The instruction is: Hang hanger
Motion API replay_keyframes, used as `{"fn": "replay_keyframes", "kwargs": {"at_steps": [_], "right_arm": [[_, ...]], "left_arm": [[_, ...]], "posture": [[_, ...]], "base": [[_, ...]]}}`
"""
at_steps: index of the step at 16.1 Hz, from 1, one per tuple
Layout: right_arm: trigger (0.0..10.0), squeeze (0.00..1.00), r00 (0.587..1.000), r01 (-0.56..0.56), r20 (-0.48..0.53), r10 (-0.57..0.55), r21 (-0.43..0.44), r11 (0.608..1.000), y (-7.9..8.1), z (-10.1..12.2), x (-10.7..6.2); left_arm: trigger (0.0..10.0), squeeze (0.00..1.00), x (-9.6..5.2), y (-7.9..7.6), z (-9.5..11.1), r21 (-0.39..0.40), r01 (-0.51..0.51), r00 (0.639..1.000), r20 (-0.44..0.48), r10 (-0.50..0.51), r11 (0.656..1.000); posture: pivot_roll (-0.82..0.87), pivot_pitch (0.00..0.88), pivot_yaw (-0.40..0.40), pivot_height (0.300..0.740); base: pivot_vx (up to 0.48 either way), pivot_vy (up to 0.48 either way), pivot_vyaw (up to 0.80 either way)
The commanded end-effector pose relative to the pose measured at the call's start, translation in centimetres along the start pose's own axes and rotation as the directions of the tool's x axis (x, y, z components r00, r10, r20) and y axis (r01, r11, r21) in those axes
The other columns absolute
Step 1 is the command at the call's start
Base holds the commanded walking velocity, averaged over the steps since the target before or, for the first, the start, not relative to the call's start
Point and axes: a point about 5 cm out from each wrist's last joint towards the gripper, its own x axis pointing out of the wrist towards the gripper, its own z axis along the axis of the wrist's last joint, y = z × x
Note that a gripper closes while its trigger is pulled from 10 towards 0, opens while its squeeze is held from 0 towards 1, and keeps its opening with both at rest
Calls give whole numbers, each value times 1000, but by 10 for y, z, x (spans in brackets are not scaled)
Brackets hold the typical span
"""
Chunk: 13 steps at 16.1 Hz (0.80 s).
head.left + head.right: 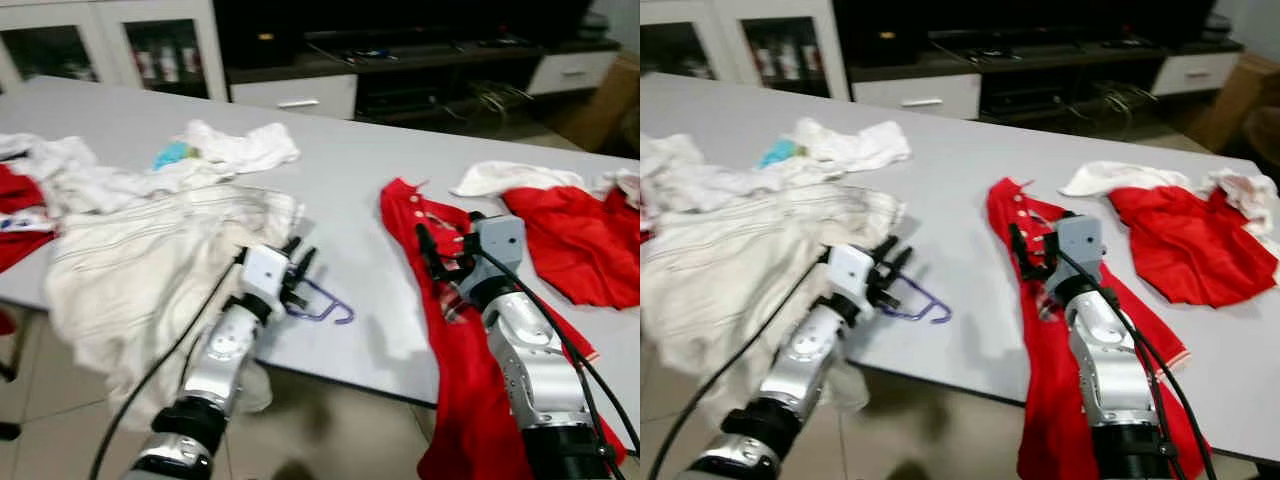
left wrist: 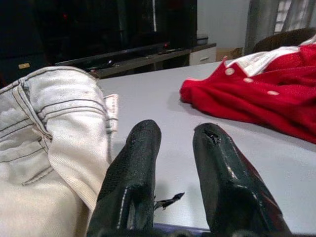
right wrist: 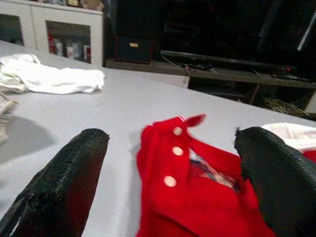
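While both arms reach over the near edge of the pale grey desk, the heap of cream denim and white cotton clothing sprawls across its left end, spilling over the near edge there. Just beside that heap, the left gripper sits low at the near edge, its two black fingers close together with a narrow gap, and the thin purple wire hanger lies flat on the desk right at their roots. From where I stand I can tell that the hanger is not pinched but merely lying beneath the fingers.

Further right, the red button-front polo shirt stretches from mid-desk over the near edge and hangs down. The right gripper hovers over its collar area with jaws spread wide, holding nothing. More red and white garments lie toward the right end, well apart from the hanger.

The risk I see: the hanger is thin and flat against a smooth top, right at the edge, so a poor pinch could slide it off onto the floor. The cream denim is close enough to be caught in the closing fingers. The shirt, already half hanging, could slip off if tugged.
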Motion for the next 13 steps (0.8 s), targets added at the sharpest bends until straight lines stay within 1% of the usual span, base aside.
{"fn": "replay_keyframes", "kwargs": {"at_steps": [1,3,4,5,6,7,8,10,13], "right_arm": [[10000,0,1000,10,7,-10,2,1000,-3,2,0],[10000,0,1000,10,5,-10,-1,1000,-4,2,-1],[10000,0,1000,11,4,-11,-3,1000,-5,2,-1],[10000,0,1000,12,3,-12,-4,1000,-5,2,-1],[10000,0,1000,13,2,-13,-5,1000,-6,2,-1],[10000,0,1000,11,3,-11,-7,1000,-6,3,0],[10000,0,1000,10,4,-10,-7,1000,-6,3,1],[10000,0,1000,8,5,-8,-10,1000,-6,4,1],[10000,0,1000,12,4,-12,-12,1000,-8,4,1]], "left_arm": [[10000,0,2,0,1,6,9,1000,-8,-9,1000],[10000,0,3,-4,-2,16,32,998,-59,-31,999],[10000,0,5,-7,-4,10,67,992,-106,-66,998],[10000,0,7,-10,-8,34,100,981,-171,-92,994],[10000,0,8,-11,-9,35,111,977,-188,-102,993],[10000,0,12,-15,-10,38,153,960,-242,-140,987],[10000,0,13,-17,-10,31,162,955,-258,-149,986],[10000,0,14,-23,-12,3,225,916,-342,-211,974],[10000,0,13,-36,-9,-33,321,881,-357,-311,947]], "posture": [[-75,0,-11,740],[-73,0,-12,740],[-71,0,-11,740],[-70,0,-12,740],[-70,0,-12,740],[-70,0,-13,740],[-70,0,-13,740],[-70,0,-13,740],[-70,0,-13,740]], "base": [[0,0,0],[0,0,0],[0,0,0],[0,0,0],[0,0,0],[0,0,0],[0,0,0],[0,0,0],[0,0,0]]}}
